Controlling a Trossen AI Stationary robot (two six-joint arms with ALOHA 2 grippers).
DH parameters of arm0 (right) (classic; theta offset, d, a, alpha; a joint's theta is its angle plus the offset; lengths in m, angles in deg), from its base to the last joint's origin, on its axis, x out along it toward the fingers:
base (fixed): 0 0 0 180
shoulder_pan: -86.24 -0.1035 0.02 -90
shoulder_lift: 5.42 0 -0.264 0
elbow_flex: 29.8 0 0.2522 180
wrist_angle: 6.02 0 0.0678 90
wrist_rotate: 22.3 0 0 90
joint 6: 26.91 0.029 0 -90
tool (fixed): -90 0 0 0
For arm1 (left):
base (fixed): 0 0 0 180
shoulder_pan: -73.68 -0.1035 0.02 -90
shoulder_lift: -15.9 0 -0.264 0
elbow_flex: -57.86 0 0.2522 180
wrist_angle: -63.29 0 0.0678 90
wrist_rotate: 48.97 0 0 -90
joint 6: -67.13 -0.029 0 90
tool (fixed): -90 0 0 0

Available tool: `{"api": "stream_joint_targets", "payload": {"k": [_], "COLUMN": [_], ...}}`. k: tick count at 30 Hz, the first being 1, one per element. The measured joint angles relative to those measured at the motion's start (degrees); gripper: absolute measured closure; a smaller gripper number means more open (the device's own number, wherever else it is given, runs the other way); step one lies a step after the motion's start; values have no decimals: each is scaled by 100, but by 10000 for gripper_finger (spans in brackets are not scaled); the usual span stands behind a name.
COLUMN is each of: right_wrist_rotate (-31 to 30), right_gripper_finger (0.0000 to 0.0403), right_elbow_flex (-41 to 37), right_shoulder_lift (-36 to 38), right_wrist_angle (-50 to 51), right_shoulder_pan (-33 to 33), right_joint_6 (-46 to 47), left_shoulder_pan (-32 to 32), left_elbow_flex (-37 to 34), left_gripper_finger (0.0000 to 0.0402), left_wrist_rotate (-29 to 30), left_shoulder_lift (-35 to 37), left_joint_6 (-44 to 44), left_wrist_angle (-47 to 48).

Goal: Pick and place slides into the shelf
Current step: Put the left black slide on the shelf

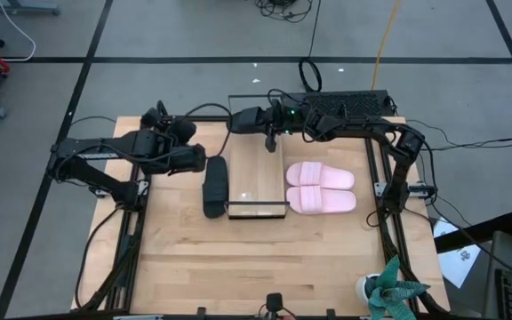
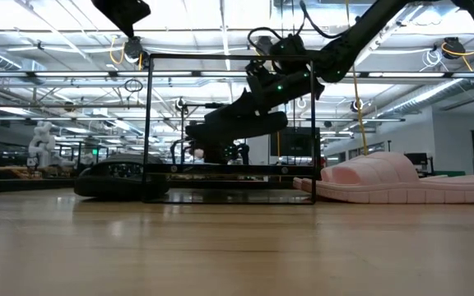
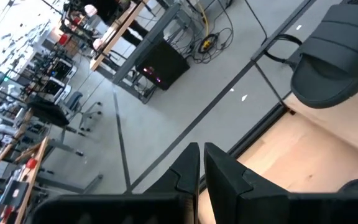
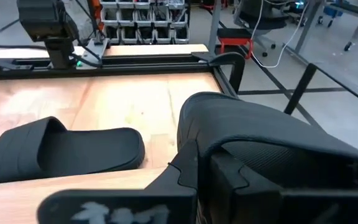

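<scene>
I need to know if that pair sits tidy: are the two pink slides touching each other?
Touching. The high view shows the two pink slides lying side by side right of the shelf, their long edges pressed together with no tabletop showing between them.

worktop: light-wood board surface (image 1: 238, 258) | on it: narrow light-wood shelf in thin black metal frame (image 1: 257, 173), centre | matte black slide sandal (image 1: 214, 185) just left of shelf | pale pink slide pair (image 1: 320, 188) just right, side by side

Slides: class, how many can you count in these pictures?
4. Two pink slides lie right of the shelf; one black slide lies left of it; another black slide sits in the right gripper.
</scene>
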Motion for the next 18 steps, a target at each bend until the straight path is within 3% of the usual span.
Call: {"api": "stream_joint_targets", "payload": {"k": [6, 18], "right_wrist_rotate": [-590, -754], "right_gripper_finger": [403, 403], "right_elbow_flex": [-2, -2], "right_shoulder_lift": [-156, -362], "right_wrist_angle": [-93, -400], "right_shoulder_pan": [-258, -388], "right_joint_6": [-222, -735], "left_shoulder_pan": [-93, -125], "left_elbow_flex": [0, 0], "left_gripper_finger": [371, 371], "left_wrist_rotate": [-2, -3], "left_shoulder_lift": [0, 0], "left_joint_6": [-136, -140], "left_wrist_angle": [-56, -59]}}
